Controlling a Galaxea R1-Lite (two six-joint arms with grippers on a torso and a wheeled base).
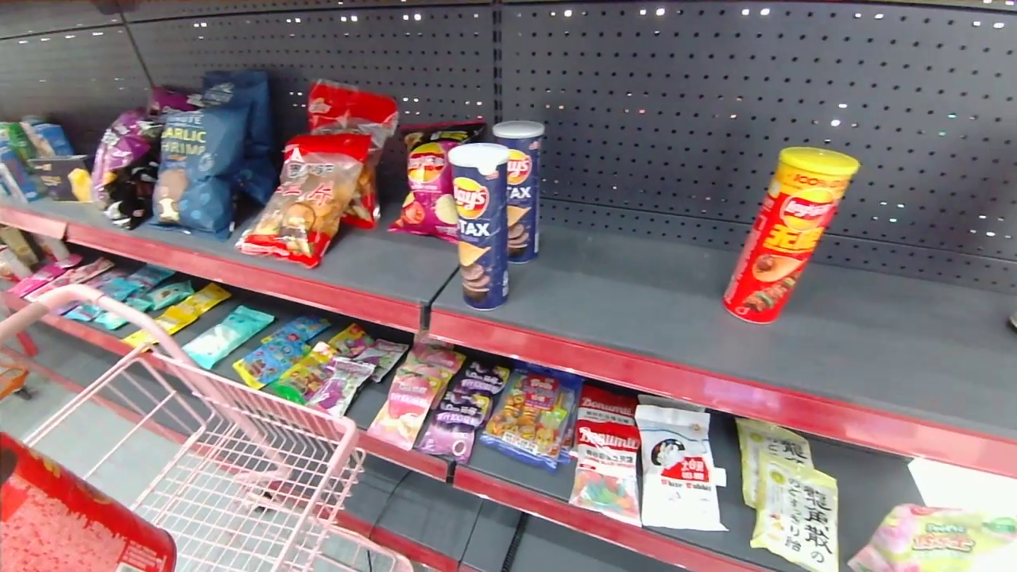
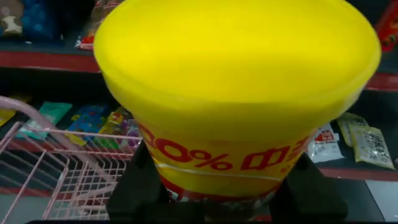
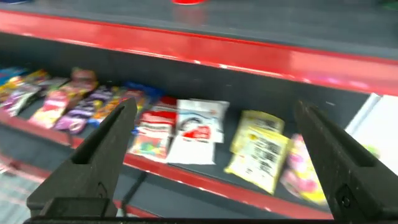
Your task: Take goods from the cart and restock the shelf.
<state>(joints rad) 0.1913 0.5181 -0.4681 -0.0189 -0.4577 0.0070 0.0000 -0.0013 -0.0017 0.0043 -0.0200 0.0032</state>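
Note:
A crisp can with a yellow lid (image 2: 236, 74) and a red-and-yellow label sits between the black fingers (image 2: 134, 186) of my left gripper (image 2: 221, 190), which is shut on it. The same red can (image 1: 71, 516) shows at the lower left of the head view, in front of the pink wire cart (image 1: 238, 445). My right gripper (image 3: 217, 143) is open with nothing in it, facing the lower shelf of snack packets (image 3: 186, 130). On the upper shelf (image 1: 636, 318) a matching red can with a yellow lid (image 1: 786, 238) stands upright at the right.
Two blue cans (image 1: 481, 226) stand mid-shelf, with several crisp bags (image 1: 310, 199) to their left. Bare shelf lies between the blue cans and the red can. A red lip (image 1: 675, 381) runs along the shelf front. The lower shelf holds rows of flat sweet packets (image 1: 532, 413).

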